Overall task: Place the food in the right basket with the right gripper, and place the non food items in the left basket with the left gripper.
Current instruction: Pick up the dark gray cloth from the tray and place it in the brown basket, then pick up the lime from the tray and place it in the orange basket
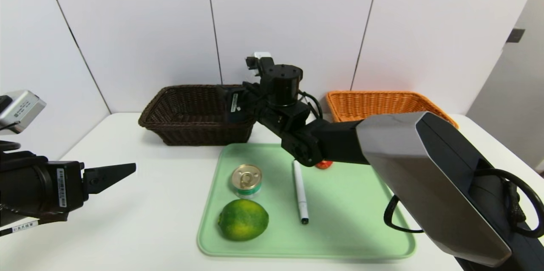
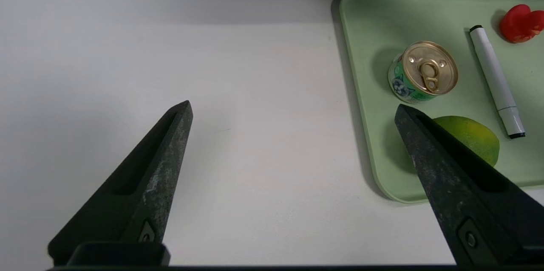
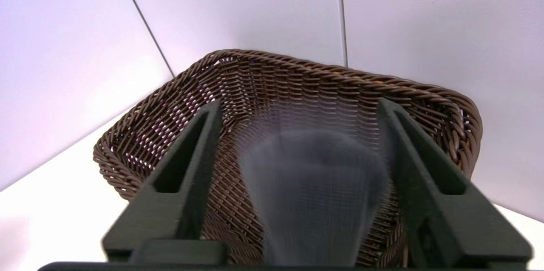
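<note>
Grey towel (image 3: 314, 194): blurred between the right gripper's fingers and just beyond them, seemingly dropping free
Right gripper (image 3: 300, 107): spread, over the dark brown basket (image 1: 199, 133)
Left gripper (image 2: 293, 105): idle, spread, beside the green tray (image 1: 340, 228)
Left to sort: tin can (image 1: 246, 177), green fruit (image 1: 243, 220), white marker (image 1: 300, 190), red knobbly object (image 2: 520, 24), all on the tray, robot-side of the right gripper
Orange basket (image 1: 378, 103): off to that gripper's right
Progress: early, towel nearly done

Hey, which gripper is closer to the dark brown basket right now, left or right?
Right. The right gripper is over the basket, while the left gripper is open above the bare table, off to the basket's left.
</note>
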